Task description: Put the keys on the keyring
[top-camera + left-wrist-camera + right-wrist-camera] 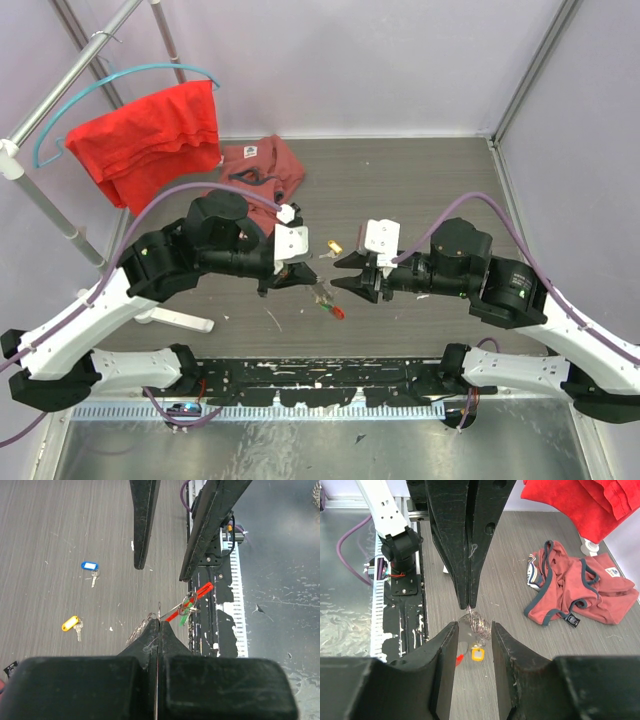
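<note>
Silvery keyring [141, 629] is squeezed tight in the left pincer [159, 625] (red tag [204, 590] just past its tip); right pincer [473, 627] faces it, partly open.

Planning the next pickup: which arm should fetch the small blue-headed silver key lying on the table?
Right, probably. The left gripper is shut on the thin silvery wire keyring; the right gripper is open and empty, free to fetch the blue-headed silver key.

Pale lilac walls [350, 60] around a grey wood-grain tabletop [420, 190], metal clothes rack [70, 75] at left.
</note>
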Robot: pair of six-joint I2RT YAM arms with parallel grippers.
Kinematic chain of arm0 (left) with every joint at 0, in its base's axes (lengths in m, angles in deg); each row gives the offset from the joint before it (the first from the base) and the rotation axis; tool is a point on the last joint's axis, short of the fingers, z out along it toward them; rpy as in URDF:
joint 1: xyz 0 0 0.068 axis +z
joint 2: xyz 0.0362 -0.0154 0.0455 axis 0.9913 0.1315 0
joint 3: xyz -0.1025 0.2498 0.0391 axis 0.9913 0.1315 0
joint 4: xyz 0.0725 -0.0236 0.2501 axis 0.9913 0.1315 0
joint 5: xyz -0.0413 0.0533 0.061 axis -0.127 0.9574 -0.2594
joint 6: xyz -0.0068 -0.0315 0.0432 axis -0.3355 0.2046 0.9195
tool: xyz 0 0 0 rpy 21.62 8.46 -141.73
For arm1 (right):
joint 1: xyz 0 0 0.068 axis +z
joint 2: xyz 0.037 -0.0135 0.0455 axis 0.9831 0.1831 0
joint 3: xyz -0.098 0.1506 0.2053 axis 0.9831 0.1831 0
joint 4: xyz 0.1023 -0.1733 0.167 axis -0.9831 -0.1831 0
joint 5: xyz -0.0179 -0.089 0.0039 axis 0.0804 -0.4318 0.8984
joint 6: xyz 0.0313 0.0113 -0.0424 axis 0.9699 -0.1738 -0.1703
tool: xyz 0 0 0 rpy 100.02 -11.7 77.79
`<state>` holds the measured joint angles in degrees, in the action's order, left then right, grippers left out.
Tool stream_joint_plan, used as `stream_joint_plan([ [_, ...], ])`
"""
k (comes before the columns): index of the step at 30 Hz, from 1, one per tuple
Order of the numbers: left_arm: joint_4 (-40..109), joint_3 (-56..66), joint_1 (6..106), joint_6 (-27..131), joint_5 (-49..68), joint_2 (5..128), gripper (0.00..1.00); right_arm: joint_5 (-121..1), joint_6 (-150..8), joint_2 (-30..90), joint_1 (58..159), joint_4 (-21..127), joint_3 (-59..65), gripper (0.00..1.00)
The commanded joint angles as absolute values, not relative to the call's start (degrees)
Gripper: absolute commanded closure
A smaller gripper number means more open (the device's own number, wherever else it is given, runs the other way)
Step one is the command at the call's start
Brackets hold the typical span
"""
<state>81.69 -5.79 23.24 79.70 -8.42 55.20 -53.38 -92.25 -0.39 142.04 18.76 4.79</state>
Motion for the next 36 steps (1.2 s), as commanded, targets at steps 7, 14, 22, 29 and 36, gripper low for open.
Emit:
stream_joint_plan([
  [7, 81.48, -7.76, 22.04, 80.94, -10.18, 53.73, 1.0, -51.87, -90.9, 0.77, 142.38, 23.57, 5.13, 0.64],
  [14, 80.6, -7.9, 21.63, 80.72, -10.32, 53.8, 1.0, -49.72, -90.83, 1.93, 142.38, 23.96, 5.18, 0.65],
  [22, 80.51, -7.9, 21.4, 80.9, -10.32, 53.51, 1.0, -48.72, -90.87, 3.22, 142.38, 23.6, 5.23, 0.68],
  [29, 80.23, -7.82, 21.34, 81.19, -10.28, 53.08, 1.0, -48.07, -91.23, 4.6, 142.39, 22.62, 4.72, 0.76],
  [36, 80.24, -7.39, 21.31, 81.59, -8.98, 52.11, 1.0, -47.75, -91.51, 5.08, 142.38, 21.53, 4.31, 0.84],
])
